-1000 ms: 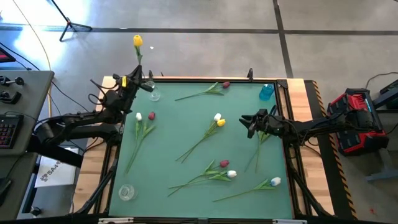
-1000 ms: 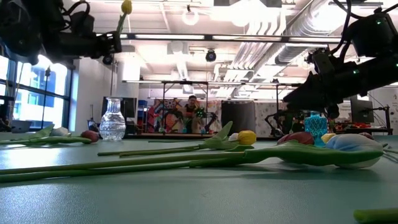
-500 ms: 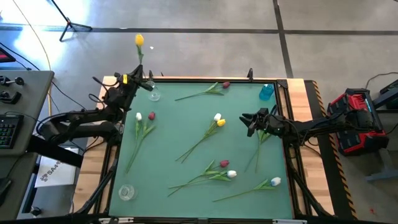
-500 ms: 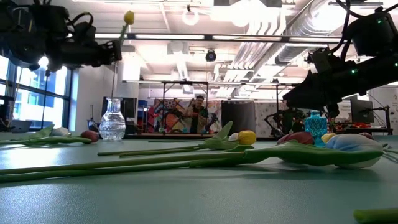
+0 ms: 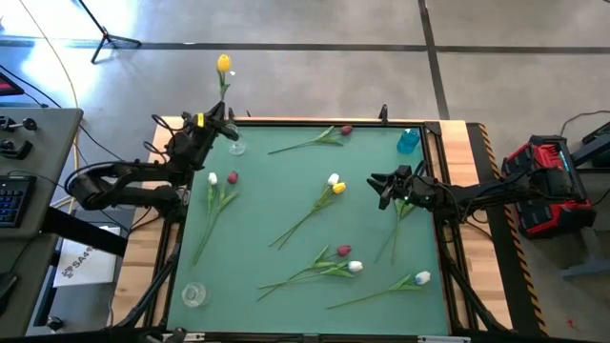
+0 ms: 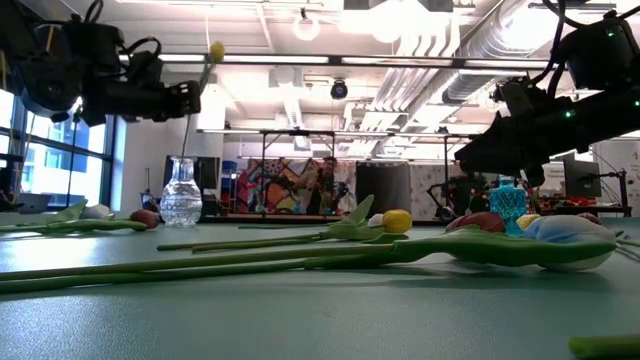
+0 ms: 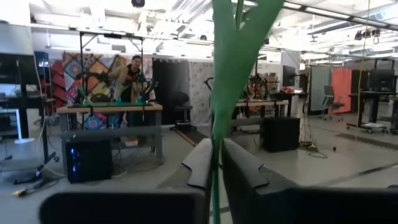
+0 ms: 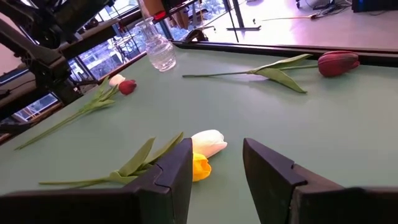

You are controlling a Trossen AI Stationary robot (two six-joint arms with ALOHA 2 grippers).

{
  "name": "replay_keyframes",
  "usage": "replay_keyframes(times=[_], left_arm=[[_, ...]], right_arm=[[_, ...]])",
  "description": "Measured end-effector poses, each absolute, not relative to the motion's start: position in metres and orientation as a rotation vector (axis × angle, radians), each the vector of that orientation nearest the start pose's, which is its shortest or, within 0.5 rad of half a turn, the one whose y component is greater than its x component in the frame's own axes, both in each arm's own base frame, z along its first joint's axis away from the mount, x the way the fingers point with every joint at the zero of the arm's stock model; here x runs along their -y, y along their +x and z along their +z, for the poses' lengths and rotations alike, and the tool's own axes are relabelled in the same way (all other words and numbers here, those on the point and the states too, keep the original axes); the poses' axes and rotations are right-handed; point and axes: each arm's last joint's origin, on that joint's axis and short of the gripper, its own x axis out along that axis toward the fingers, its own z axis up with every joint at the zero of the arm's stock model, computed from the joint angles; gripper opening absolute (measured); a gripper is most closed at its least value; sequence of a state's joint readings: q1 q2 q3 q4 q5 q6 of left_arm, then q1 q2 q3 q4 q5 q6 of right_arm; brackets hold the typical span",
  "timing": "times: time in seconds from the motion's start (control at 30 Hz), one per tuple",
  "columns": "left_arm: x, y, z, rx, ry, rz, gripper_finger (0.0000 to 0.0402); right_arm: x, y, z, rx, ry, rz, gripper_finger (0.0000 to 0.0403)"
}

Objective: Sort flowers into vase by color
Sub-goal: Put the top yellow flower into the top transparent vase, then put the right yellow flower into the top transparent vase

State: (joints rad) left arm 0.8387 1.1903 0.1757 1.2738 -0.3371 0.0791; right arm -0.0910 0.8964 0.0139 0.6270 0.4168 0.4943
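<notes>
high view: we see the left gripper (image 5: pixel 217 127) at the far left corner of the table, right over the clear vase (image 5: pixel 234 145), pinching the stem of a yellow tulip (image 5: pixel 224 64) whose head sticks up past the table edge
high view, right: right gripper (image 5: pixel 379 187) hangs mid-table just beside the white-and-yellow pair (image 5: pixel 334 184), holding nothing
high view, rest: we count about eight flowers lying flat on the green mat (image 5: pixel 286 171); blue vase (image 5: pixel 409 140) at far right corner, a second clear vase (image 5: pixel 193 294) at the near left, both look empty
low view: left gripper (image 6: pixel 190 97) is above the clear vase (image 6: pixel 181 193), yellow tulip (image 6: pixel 215 50) tilted, stem running down toward the vase mouth; we cannot tell if the tip is inside
left wrist view: green stem and leaf (image 7: pixel 233 56) run up between the two fingers (image 7: pixel 199 163), jaws narrow and close on the stem; grip looks loose to us
right wrist view: fingers (image 8: pixel 171 171) stand part open, nothing between them; white tulip (image 8: pixel 208 142) and yellow one (image 8: pixel 200 167) lie just ahead
progress: we judge it early, first flower going into a vase, no vase filled yet
left to do: all flowers on the mat need picking and sorting by color
</notes>
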Motion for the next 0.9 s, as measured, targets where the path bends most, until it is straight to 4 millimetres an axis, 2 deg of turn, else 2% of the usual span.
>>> replay_keyframes(times=[0.3, 0.43, 0.53, 0.7, 0.9], left_arm=[[-0.152, 0.124, 0.189, 0.197, 0.018, 1.179, 0.0131], [-0.151, 0.124, 0.189, 0.203, -0.016, 1.150, 0.0162], [-0.147, 0.125, 0.193, 0.209, -0.013, 1.096, 0.0172], [-0.133, 0.127, 0.205, 0.206, 0.074, 1.042, 0.0174], [-0.112, 0.125, 0.217, 0.162, 0.159, 1.074, 0.0175]], right_arm=[[0.025, 0.147, 0.135, -0.124, 0.441, -0.557, 0.0131], [0.025, 0.147, 0.135, -0.126, 0.438, -0.557, 0.0131], [0.025, 0.146, 0.135, -0.123, 0.436, -0.567, 0.0131], [0.028, 0.143, 0.130, -0.123, 0.471, -0.689, 0.0125], [0.036, 0.146, 0.132, -0.358, 0.518, -0.850, 0.0090]])
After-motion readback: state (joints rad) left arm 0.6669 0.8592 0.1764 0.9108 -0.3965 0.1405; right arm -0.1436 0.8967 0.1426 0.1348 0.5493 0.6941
